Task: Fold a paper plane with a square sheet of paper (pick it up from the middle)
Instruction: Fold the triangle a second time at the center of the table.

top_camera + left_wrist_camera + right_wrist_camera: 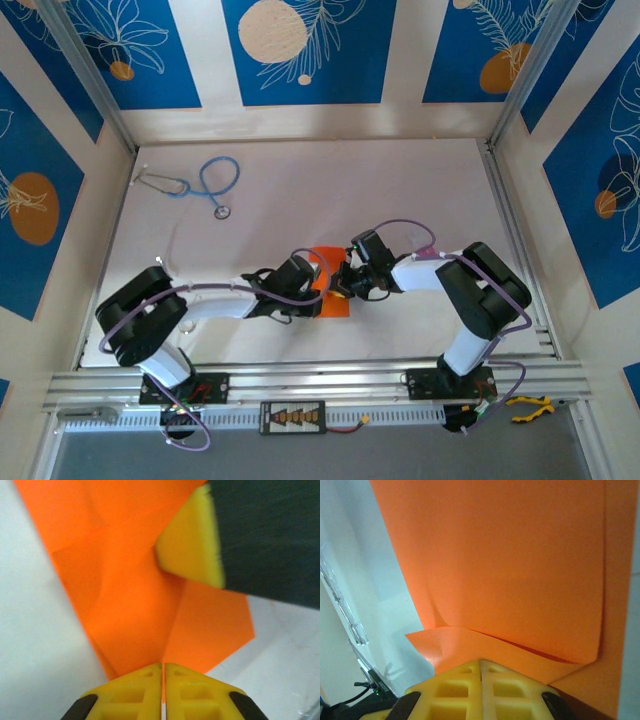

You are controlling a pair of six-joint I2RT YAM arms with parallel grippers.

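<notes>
We are looking at the square sheet of paper (333, 300), bright orange and plain, lying near the middle of the white table (300, 190), between the two wrists. It is no longer lying as a flat square: in the left wrist view the square sheet of paper (135, 605) is showing slanting creases and overlapping layers, and in the right wrist view the square sheet of paper (510, 560) is curling up in a folded flap just in front of the fingers.

The left gripper (314, 283) is moving at the sheet's left edge. Up close, the left gripper (163, 672) is keeping its yellow fingers together, with a sliver of orange in the slit; we cannot tell whether paper is pinched there. The right gripper (342, 284) is meeting it from the right. The right gripper (481, 667) is also closed, and its tip (187, 540) is pressing on the paper.

A blue stethoscope (205, 185) is lying well apart at the far left. Blue patterned wall panels (300, 50) are surrounding the table.
</notes>
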